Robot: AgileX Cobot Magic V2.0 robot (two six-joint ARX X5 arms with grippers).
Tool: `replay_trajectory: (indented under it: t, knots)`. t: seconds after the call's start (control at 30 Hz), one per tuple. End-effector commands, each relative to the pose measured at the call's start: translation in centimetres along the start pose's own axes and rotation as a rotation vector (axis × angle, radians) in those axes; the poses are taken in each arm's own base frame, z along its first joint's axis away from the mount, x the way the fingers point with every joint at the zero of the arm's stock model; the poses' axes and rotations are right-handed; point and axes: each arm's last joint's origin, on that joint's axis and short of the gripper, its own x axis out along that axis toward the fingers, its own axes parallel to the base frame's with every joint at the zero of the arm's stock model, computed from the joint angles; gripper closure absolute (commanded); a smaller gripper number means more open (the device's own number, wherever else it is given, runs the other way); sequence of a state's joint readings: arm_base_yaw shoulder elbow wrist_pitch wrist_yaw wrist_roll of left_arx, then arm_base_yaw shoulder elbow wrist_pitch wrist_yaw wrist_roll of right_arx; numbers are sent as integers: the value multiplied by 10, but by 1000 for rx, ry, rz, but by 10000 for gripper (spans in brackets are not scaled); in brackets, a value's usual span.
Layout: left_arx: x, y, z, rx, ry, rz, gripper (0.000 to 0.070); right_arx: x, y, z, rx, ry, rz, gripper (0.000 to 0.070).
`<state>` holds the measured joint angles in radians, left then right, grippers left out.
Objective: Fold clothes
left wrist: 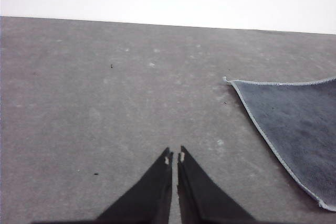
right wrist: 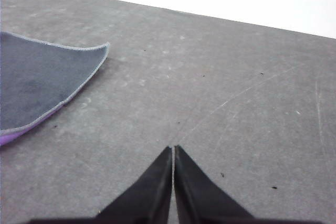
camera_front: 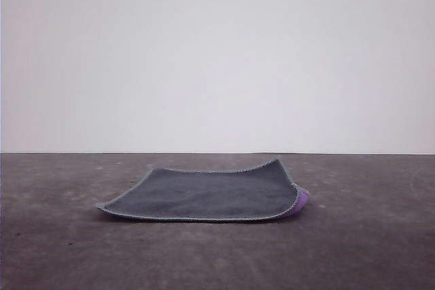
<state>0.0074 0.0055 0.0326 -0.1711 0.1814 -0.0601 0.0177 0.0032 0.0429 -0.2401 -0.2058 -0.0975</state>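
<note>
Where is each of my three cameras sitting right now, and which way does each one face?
Front view: low, facing forward over the table at the cloth, dark face up, purple at its right corner.
Left wrist view: on the left arm, looking past the shut left gripper at the table, cloth beside it.
Right wrist view: on the right arm, past the shut right gripper, cloth to the side.
Shared: all three catch the cloth.

Surface: dark grey table (camera_front: 61, 249), scuffed, pale flecks | Backdrop: plain white wall (camera_front: 217, 52) | Light: even, diffuse
</note>
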Motion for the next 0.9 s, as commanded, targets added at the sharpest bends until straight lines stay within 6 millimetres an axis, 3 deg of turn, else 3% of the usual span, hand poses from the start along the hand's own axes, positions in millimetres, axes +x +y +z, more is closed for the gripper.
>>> replay_trajectory:
  t: [0.0,0.87]
  knots:
    - [2,1,-7,2,23,4,699,1,0,-2,9,0,-4,700]
    - [2,1,-2,10,-23,1,699,0,-1,8,45,-102,7,700]
